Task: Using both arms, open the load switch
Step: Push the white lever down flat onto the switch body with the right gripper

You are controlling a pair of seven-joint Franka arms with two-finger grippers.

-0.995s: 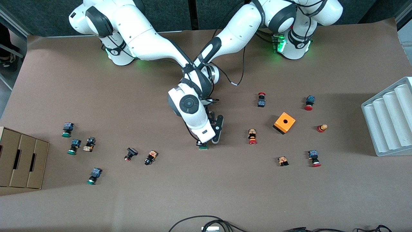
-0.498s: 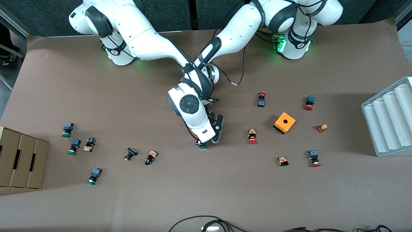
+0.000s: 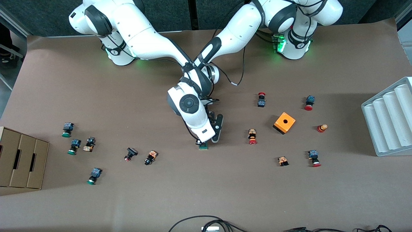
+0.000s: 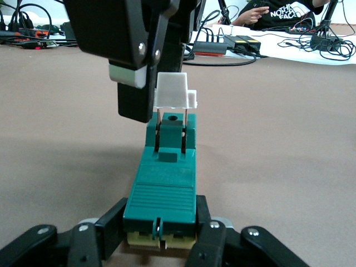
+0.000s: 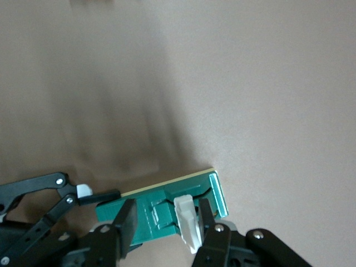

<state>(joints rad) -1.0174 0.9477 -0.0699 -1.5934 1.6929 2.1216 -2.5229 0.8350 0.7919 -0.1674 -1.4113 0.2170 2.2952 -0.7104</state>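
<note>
The load switch (image 4: 165,178), a slim green block, lies on the brown table near its middle, and only its nearer end (image 3: 203,146) shows under the crossed arms. My left gripper (image 4: 161,236) is shut on the end of the block that is farther from the front camera. My right gripper (image 5: 167,222) reaches down from above, jaws standing apart along the block's length. They straddle the white sliding piece (image 5: 186,222). One of its fingers (image 5: 208,222) rests against that piece, and a gap shows at the other finger (image 5: 125,222).
Small red- and green-capped push-buttons lie scattered toward both ends of the table. An orange cube (image 3: 284,122) sits toward the left arm's end, with a white ribbed tray (image 3: 389,119) at that edge. A cardboard box (image 3: 22,161) stands at the right arm's end. Cables (image 3: 206,222) lie at the near edge.
</note>
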